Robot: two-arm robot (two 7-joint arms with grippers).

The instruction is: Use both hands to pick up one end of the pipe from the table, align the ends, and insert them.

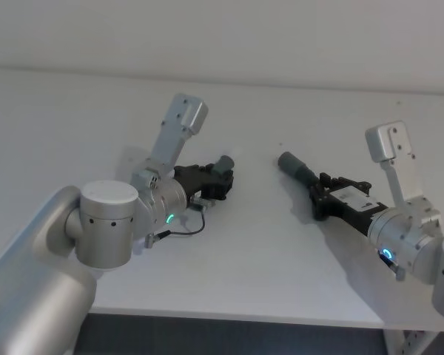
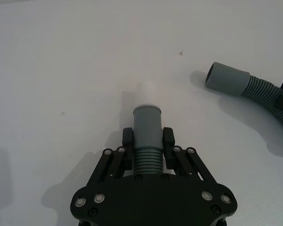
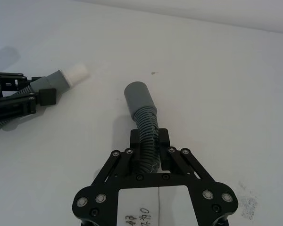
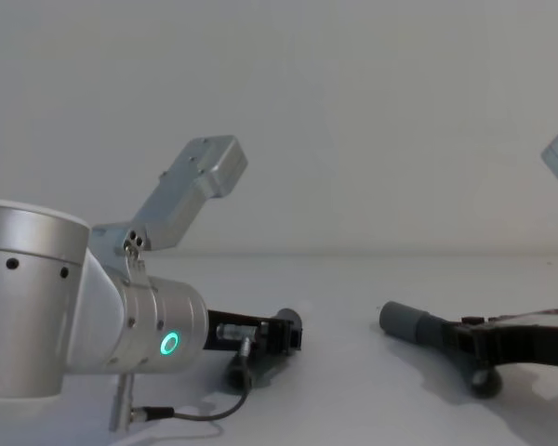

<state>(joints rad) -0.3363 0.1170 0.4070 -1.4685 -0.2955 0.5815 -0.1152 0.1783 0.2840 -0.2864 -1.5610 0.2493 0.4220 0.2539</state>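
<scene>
Nearest the robot, at about 8 o'clock on the tabletop [image 1: 266, 274], the left gripper [image 2: 147, 141] is seen with its jaws clamped on the ribbed neck of the left piece [image 2: 146, 123]. At about 4 o'clock the right gripper [image 3: 148, 141] is likewise closed on the corrugated body of the right piece [image 3: 146, 127]. Both pieces are held low over the surface; whether they are fully clear of it cannot be told. Farther out, the pale tip [image 3: 75, 73] is pointed toward 2 o'clock and the grey socket [image 3: 136, 96] toward 10 o'clock. The two mouths thus converge but lie well apart, with bare tabletop between them. The grasping is therefore judged done. Alignment is judged barely begun, since the two axes are crossed rather than shared. Left to do are the bringing of tip and socket onto one line, the closing of the gap, and the insertion itself.
</scene>
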